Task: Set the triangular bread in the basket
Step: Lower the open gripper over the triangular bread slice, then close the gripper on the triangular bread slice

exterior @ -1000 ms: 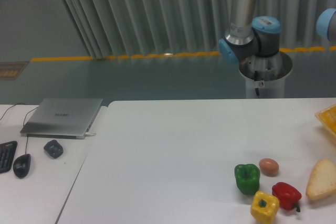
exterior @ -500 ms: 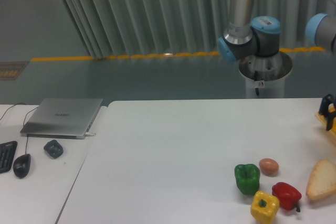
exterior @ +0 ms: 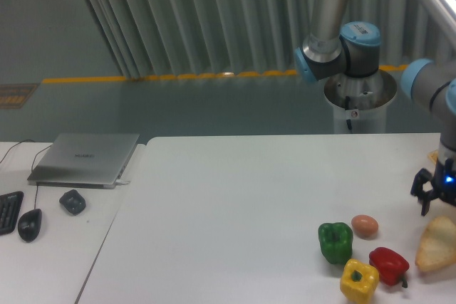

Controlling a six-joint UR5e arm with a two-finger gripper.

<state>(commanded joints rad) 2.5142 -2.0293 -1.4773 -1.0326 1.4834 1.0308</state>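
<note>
Single fixed view, set in front of the white surface [exterior: 235, 197] and somewhat above it, looking across it toward the far corrugated wall [exterior: 214, 19] and the arm's base pedestal [exterior: 360, 105]. The framing is moderately wide: a laptop [exterior: 85, 158] sits at the far left, and the right edge crops the triangular bread [exterior: 436, 243] and the gripper [exterior: 436, 201] above it. The near edge of the surface falls below the frame. No second view is provided.
</note>
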